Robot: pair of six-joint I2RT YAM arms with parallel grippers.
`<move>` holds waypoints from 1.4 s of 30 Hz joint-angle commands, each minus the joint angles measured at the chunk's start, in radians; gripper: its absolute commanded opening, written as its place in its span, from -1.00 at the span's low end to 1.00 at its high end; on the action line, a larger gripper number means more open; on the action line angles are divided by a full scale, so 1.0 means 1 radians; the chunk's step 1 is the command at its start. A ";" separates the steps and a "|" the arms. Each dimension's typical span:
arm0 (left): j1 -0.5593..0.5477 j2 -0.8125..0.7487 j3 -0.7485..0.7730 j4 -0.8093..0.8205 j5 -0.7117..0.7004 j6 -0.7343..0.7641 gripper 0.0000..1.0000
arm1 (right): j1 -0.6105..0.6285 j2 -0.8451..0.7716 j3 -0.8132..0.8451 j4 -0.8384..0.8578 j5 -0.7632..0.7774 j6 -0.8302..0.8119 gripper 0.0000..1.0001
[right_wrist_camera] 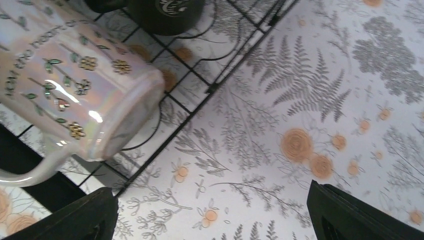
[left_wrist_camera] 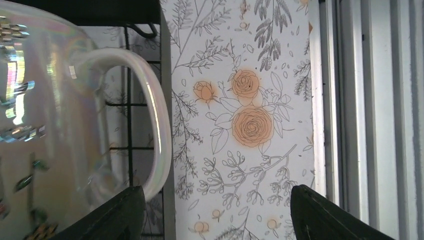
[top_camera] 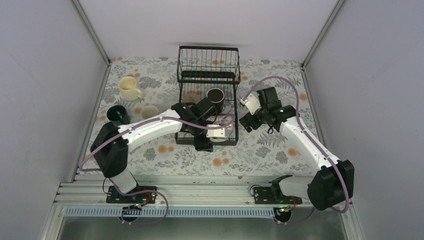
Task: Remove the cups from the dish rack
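The black wire dish rack stands mid-table. A black mug stands in its flat tray. An off-white iridescent mug lies on its side at the tray's near end; it also shows in the left wrist view and the right wrist view. My left gripper is open at the tray's near edge, its left finger close under the mug's handle. My right gripper is open and empty just right of the rack, over the tablecloth.
A cream mug, a dark green mug and a tan mug stand on the table left of the rack. The black mug's side shows in the right wrist view. Walls enclose the table's left, right and back sides.
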 commanded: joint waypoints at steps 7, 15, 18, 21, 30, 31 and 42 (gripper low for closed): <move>-0.005 0.142 0.104 0.029 0.087 0.077 0.43 | -0.119 -0.099 0.002 -0.007 -0.011 -0.033 0.95; -0.005 0.232 0.181 0.003 0.105 0.091 0.25 | -0.164 -0.120 -0.034 -0.007 -0.045 -0.066 0.95; -0.005 0.276 0.210 -0.015 0.110 0.083 0.13 | -0.178 -0.125 -0.044 -0.005 -0.054 -0.077 0.94; -0.005 0.299 0.229 -0.017 0.107 0.072 0.09 | -0.189 -0.129 -0.049 -0.003 -0.067 -0.083 0.94; -0.006 0.326 0.281 -0.028 0.110 0.047 -0.38 | -0.229 -0.137 -0.062 0.007 -0.095 -0.100 0.94; -0.005 0.328 0.291 -0.032 0.110 0.047 -0.42 | -0.234 -0.139 -0.061 0.006 -0.099 -0.102 0.94; -0.006 0.377 0.364 -0.069 0.106 0.031 -0.62 | -0.259 -0.151 -0.064 -0.011 -0.115 -0.126 0.94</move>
